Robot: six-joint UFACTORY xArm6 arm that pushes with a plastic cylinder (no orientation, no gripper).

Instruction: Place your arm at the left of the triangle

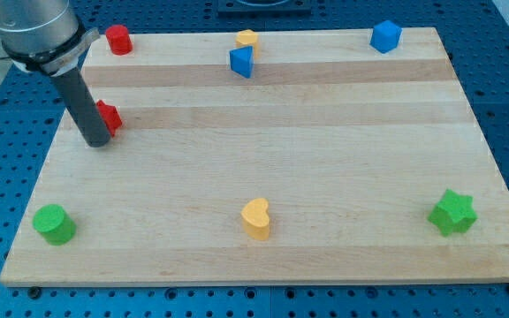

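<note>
A blue triangle block [242,62] lies near the view's top, left of centre. My tip [98,141] rests on the wooden board at the view's left, far to the left of and below the triangle. It stands right against a red block [109,117], which the rod partly hides, so its shape is unclear.
A red cylinder [118,39] sits at the top left. A yellow block [247,39] lies just above the triangle. A blue cube [385,36] is at top right. A green cylinder [54,223], a yellow heart [256,218] and a green star [453,212] line the bottom.
</note>
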